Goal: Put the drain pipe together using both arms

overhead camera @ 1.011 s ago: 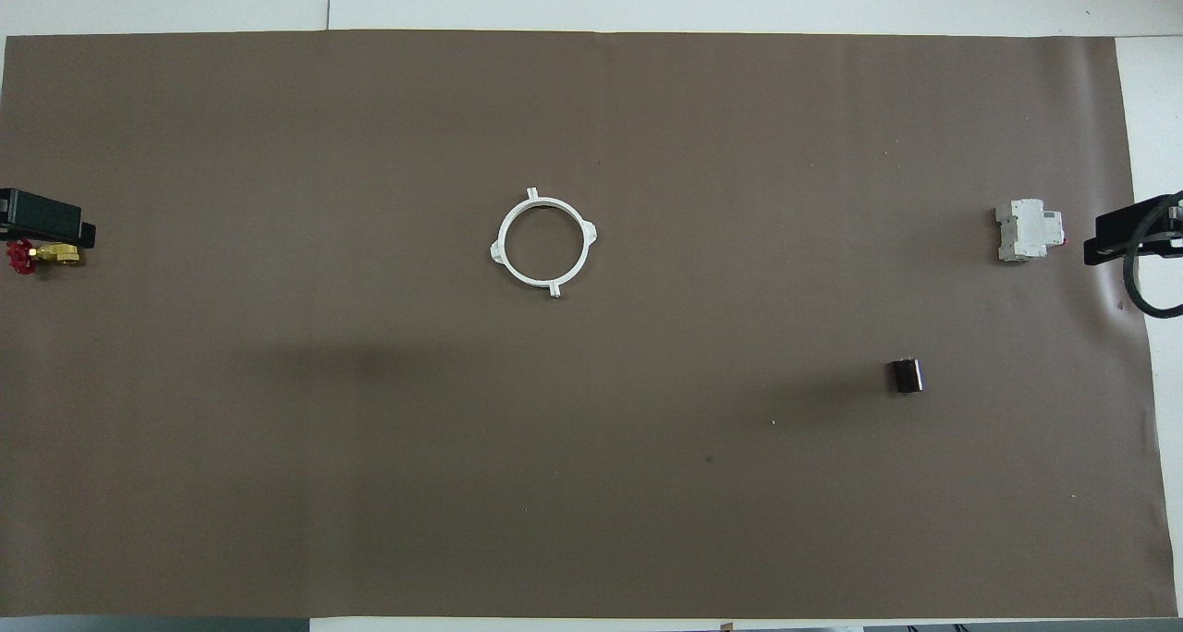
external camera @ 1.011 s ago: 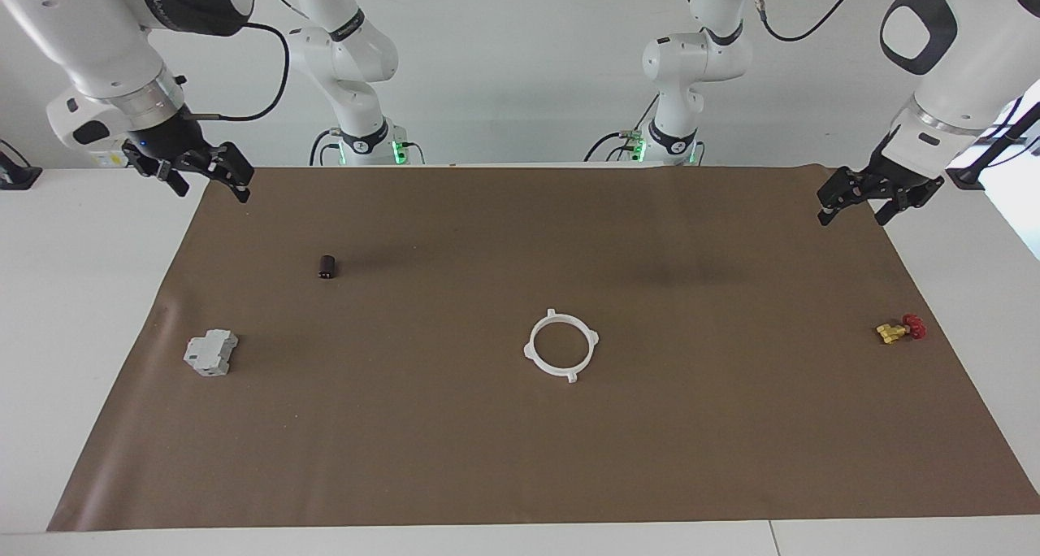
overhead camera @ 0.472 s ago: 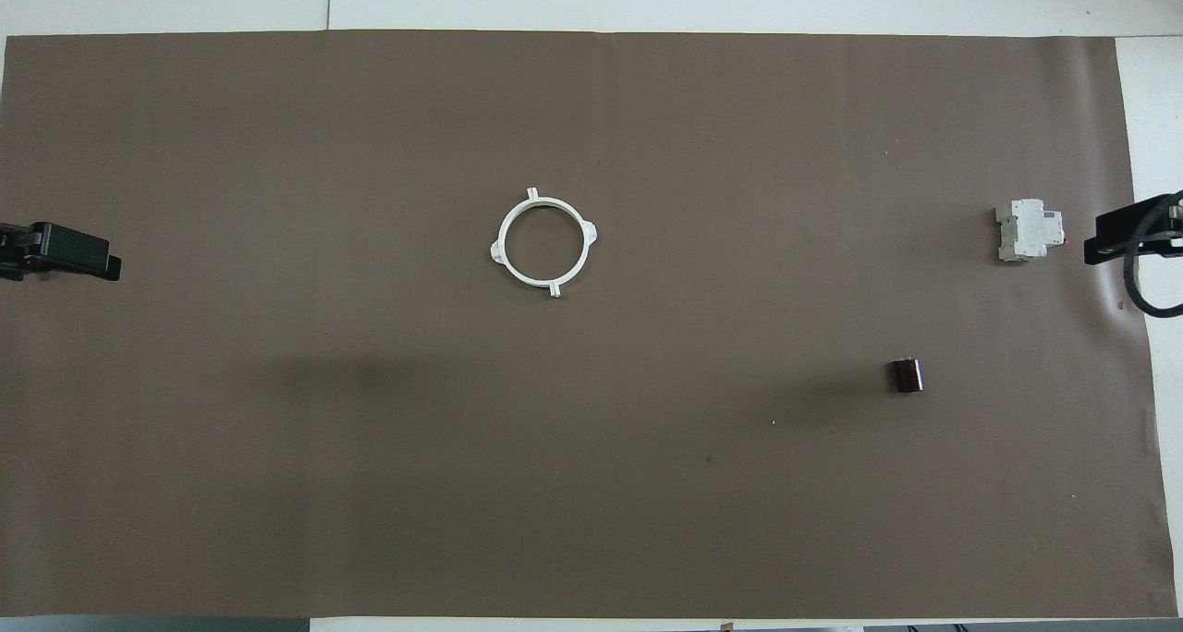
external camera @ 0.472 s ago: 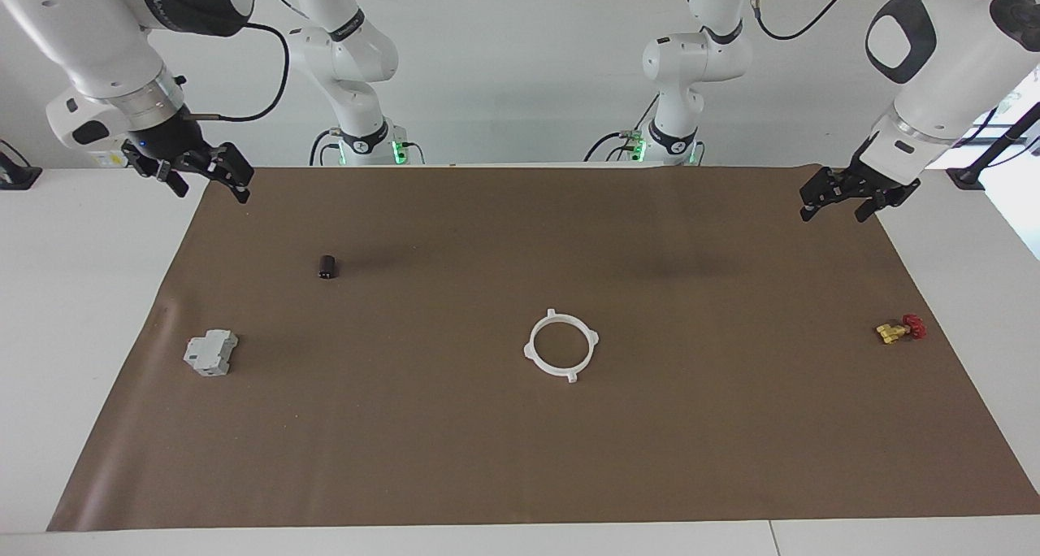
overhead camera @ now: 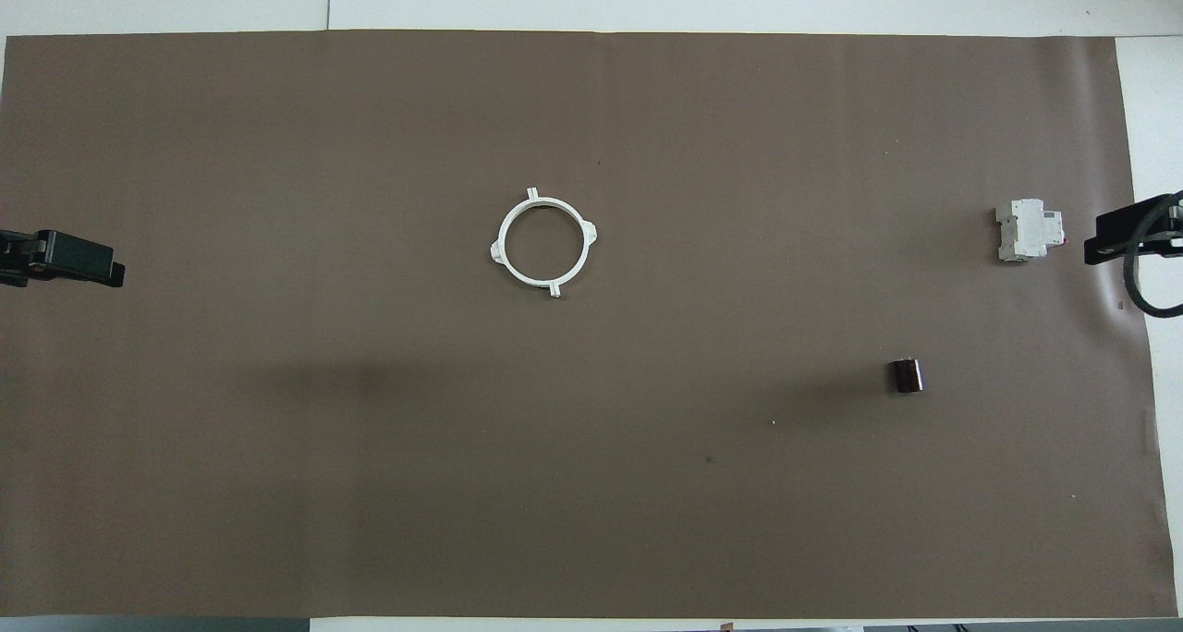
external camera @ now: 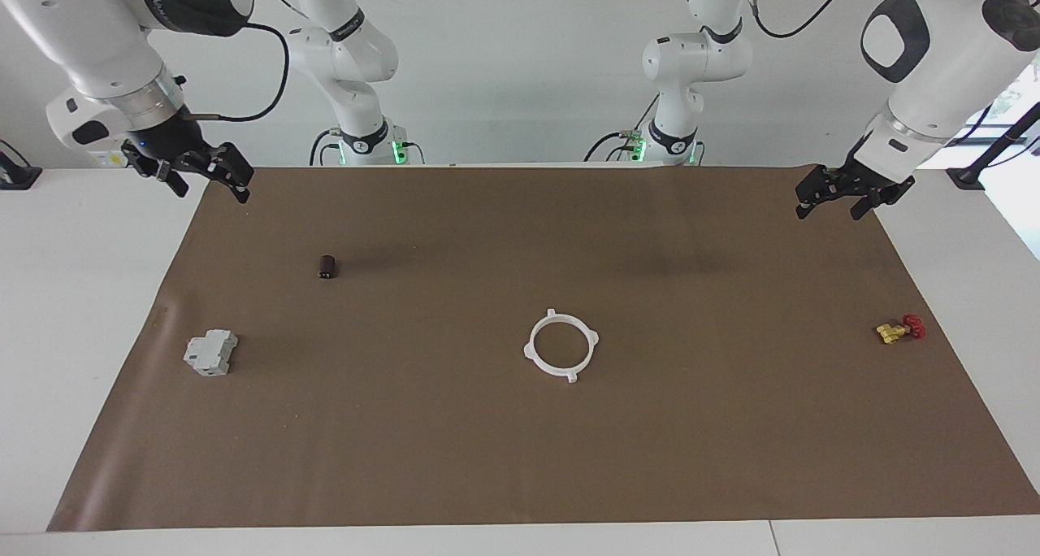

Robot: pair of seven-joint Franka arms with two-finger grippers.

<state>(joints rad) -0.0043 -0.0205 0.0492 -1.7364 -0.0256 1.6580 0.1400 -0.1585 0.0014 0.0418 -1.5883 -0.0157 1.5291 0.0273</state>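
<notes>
Facing view: drain pipe (external camera: 561,345), 1 thin white ring with 4 tabs, mid-mat. Likely light, stiff, brittle; grip at the tabs. Left gripper (external camera: 841,194) and right gripper (external camera: 195,174) raised over mat corners, spread, empty.

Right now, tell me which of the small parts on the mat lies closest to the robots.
The small dark cylinder, toward the right arm's end. The grey box, white ring and yellow valve all lie farther from the robots.
</notes>
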